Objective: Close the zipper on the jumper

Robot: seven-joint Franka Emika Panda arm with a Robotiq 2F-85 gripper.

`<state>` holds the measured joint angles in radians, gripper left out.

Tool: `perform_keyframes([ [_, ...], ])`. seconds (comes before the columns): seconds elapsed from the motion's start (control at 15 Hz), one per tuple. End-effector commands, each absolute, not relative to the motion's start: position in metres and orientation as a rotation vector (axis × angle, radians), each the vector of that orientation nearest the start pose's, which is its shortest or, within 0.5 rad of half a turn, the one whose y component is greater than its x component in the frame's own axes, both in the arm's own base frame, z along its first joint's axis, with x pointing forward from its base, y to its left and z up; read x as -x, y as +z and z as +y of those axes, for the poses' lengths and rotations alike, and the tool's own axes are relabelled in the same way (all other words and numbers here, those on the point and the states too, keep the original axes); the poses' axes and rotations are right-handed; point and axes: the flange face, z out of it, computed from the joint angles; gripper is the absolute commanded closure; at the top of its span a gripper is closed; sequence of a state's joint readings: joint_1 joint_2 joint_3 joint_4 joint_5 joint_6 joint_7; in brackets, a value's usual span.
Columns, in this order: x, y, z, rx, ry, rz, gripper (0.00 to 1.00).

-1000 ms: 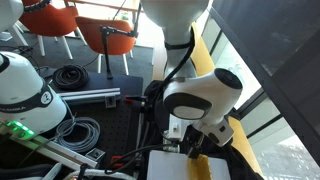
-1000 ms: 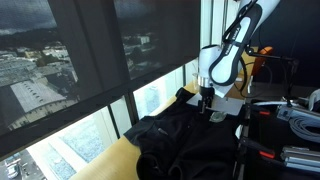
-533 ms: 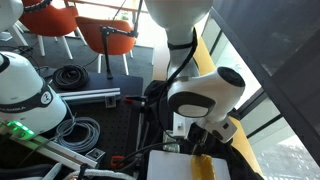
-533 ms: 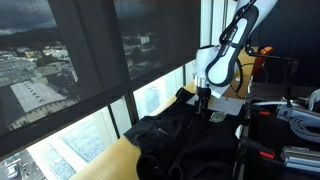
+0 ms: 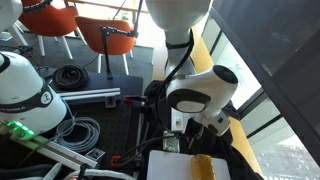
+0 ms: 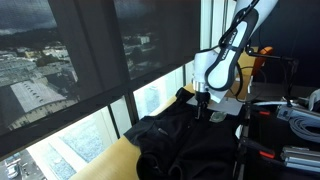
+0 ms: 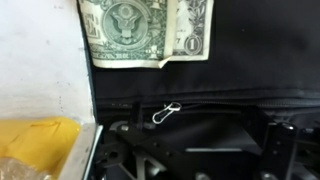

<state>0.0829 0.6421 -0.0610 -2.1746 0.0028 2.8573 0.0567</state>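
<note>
The black jumper (image 6: 172,135) lies bunched over the yellowish bench (image 6: 108,162) beside a tall window (image 6: 70,60). The white arm (image 6: 238,35) bends down over the jumper's far end. There the tool (image 6: 203,106) hangs just above the fabric; whether it touches cannot be told. No view shows whether the tool is spread or pressed together: it is too small from outside, and the wrist view has only blurred dark shapes along its lower edge.

Only the wrist view shows the zipper (image 7: 235,99), a thin line running left to right across the black cloth. Its small silver pull (image 7: 167,113) sits just below that line, near the middle. To the left lies a white sheet (image 7: 40,60). A banknote (image 7: 150,30) lies at the far edge, on the jumper, just beside the sheet. A yellow object (image 7: 40,145) sits at the near left corner.

In an exterior view the arm's bulky joint (image 5: 200,95) stands before the work and hides most of the jumper. That view also shows coiled cables (image 5: 70,75) and orange chairs (image 5: 55,20) at the far left.
</note>
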Motion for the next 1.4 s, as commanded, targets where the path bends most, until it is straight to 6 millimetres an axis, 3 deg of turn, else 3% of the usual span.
perform_keyframes([
  [0.0, -0.554, 0.098, 0.006, 3.181, -0.081, 0.045, 0.00],
  [0.13, -0.555, 0.098, 0.005, 3.181, -0.084, 0.047, 0.00],
  [0.2, -0.554, 0.098, 0.005, 3.180, -0.086, 0.047, 0.24],
  [0.27, -0.554, 0.098, 0.005, 3.180, -0.087, 0.048, 0.26],
  [0.87, -0.556, 0.103, 0.003, 3.181, -0.099, 0.047, 0.94],
  [1.0, -0.556, 0.106, 0.003, 3.188, -0.101, 0.043, 1.00],
  [1.33, -0.558, 0.110, 0.024, 3.195, -0.100, -0.018, 0.99],
])
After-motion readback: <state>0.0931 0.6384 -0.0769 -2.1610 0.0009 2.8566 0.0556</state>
